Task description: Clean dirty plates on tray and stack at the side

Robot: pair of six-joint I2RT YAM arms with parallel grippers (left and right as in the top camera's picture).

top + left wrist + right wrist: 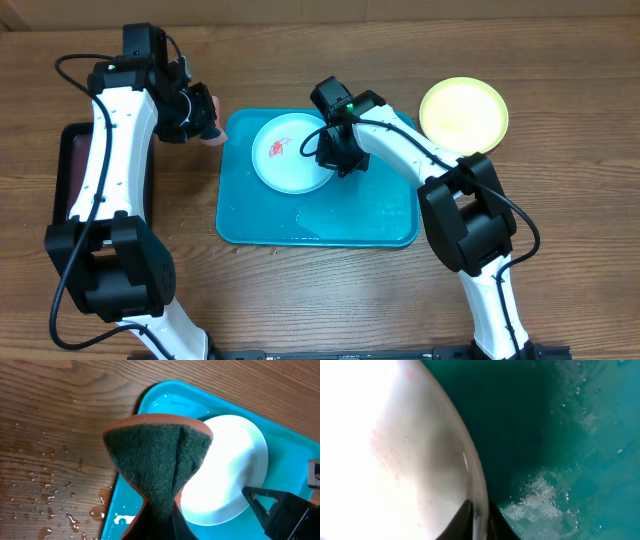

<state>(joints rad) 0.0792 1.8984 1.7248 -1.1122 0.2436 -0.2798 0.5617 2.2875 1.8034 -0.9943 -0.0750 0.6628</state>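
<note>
the tray (pixel 395 215) lies in the middle of the table (pixel 330 300), its floor wet and shining. the white plate (pixel 290 160) sits in the tray's far left part, with a red smear (pixel 277 148) on its left half. the right gripper (pixel 333 152) is at the plate's right rim. in the right wrist view its fingers (pixel 465 521) are clenched on that rim, one tip over the plate's inside and the other outside above the wet tray floor (pixel 570 435). the plate (pixel 375 460) is glared white in that view, so the smear there is only a faint pink speckle. it may be tipped up slightly at the gripped side, but i cannot tell for sure.

the left gripper (pixel 207 128) hangs just off the tray's far left corner, over the table and apart from the plate. it is clamped on a sponge (pixel 160 460), pinching it at the waist so the dark green scouring face fans out, edged by an orange backing. in the left wrist view the sponge is in front of the tray's corner (pixel 165 395) and the plate (pixel 230 470). droplets (pixel 50 490) dot the wood beside the tray.

the yellow plate (pixel 463 113) rests on the table just beyond the tray's far right corner, with no smear showing. a dark tray (pixel 70 170) lies at the left edge, partly under the left arm.
</note>
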